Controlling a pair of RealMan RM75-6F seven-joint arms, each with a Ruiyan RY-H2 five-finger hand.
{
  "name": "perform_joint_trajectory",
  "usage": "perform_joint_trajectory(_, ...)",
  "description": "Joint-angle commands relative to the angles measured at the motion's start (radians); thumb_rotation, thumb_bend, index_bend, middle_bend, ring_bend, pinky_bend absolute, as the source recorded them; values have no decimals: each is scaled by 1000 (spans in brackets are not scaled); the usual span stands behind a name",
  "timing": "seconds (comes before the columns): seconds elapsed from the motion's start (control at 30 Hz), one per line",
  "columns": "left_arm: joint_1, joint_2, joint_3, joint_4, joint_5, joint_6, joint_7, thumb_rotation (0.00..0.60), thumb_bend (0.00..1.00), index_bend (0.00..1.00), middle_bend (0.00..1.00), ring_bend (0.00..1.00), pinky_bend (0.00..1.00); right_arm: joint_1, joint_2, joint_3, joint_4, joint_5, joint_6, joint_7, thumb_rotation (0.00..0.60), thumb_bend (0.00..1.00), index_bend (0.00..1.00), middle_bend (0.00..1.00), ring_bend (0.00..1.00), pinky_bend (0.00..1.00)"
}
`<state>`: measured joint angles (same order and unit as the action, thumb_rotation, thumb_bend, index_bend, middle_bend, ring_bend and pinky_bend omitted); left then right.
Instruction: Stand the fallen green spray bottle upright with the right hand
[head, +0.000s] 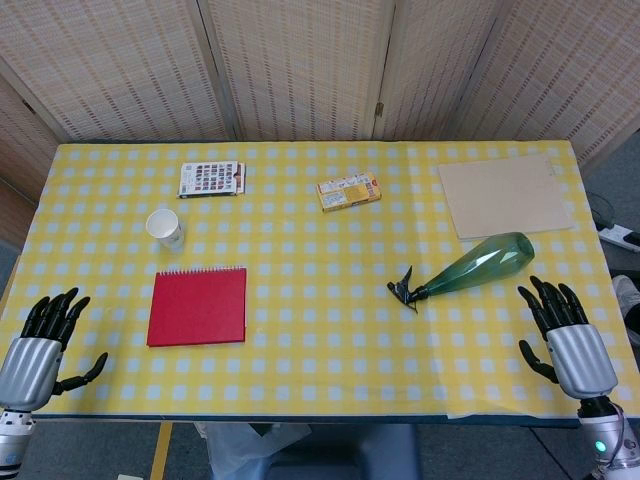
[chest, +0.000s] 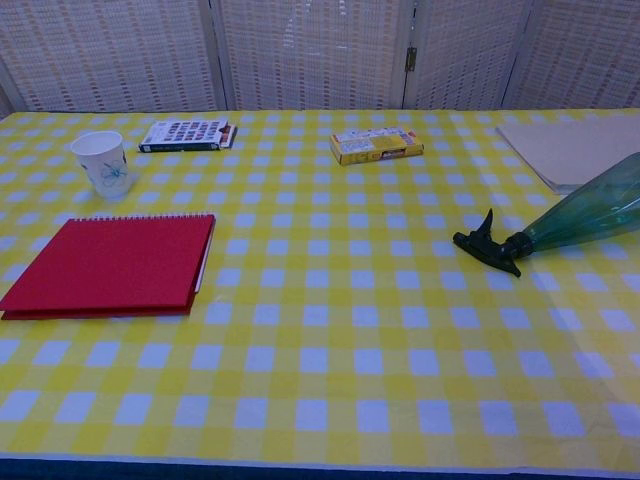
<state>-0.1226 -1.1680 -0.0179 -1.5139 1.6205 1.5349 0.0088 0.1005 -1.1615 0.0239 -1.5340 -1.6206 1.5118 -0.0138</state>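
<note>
Green spray bottle (head: 478, 265) — lying on its side on the checked table (head: 330, 330), black nozzle toward centre, base by the tan board (head: 505, 195) | right hand (head: 565, 335) — fingers spread, empty, just beside bottle, apart | left hand (head: 40, 345) — fingers spread, empty, near red notebook (head: 198, 306).

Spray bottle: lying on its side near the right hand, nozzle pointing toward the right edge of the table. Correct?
Not quite. The green spray bottle does lie on its side near the right hand, but its black nozzle points toward the table's middle, with the base toward the right edge. The head view shows it.
</note>
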Motion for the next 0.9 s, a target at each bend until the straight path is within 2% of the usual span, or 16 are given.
perform_joint_trajectory(0.03, -3, -9, 1, 11, 12, 6, -5, 233, 371, 0, 0, 0, 0, -1, 4, 0, 0, 11, -6, 2, 600, 420, 0, 0, 0, 0)
perform_joint_trajectory(0.27, -3, -2, 3, -6, 5, 0, -11, 234, 371, 0, 0, 0, 0, 14, 7, 3, 6, 21, -39, 13, 600, 419, 0, 0, 0, 0)
perform_joint_trajectory(0.37, -6, -5, -1, -1, 22, 21, -43, 235, 371, 0, 0, 0, 0, 78, 18, 16, 33, 7, -116, 70, 600, 418, 0, 0, 0, 0)
perform_joint_trajectory(0.5, -9, -9, 1, 17, 38, 28, -63, 235, 372, 0, 0, 0, 0, 146, 43, 35, 43, 1, -197, 44, 600, 419, 0, 0, 0, 0)
perform_joint_trajectory(0.6, -11, -9, 3, 21, 37, 24, -71, 232, 371, 0, 0, 0, 0, 199, 61, 50, 39, 5, -268, -15, 600, 419, 0, 0, 0, 0)
perform_joint_trajectory(0.67, -8, -2, 0, 15, 35, 33, -85, 233, 371, 0, 0, 0, 0, 300, 69, 77, 41, 12, -407, -135, 600, 418, 0, 0, 0, 0)
perform_joint_trajectory(0.9, 0, 12, 3, 14, 25, 40, -103, 236, 372, 0, 0, 0, 0, 429, 37, 98, 38, 116, -628, -341, 600, 419, 0, 15, 0, 0)
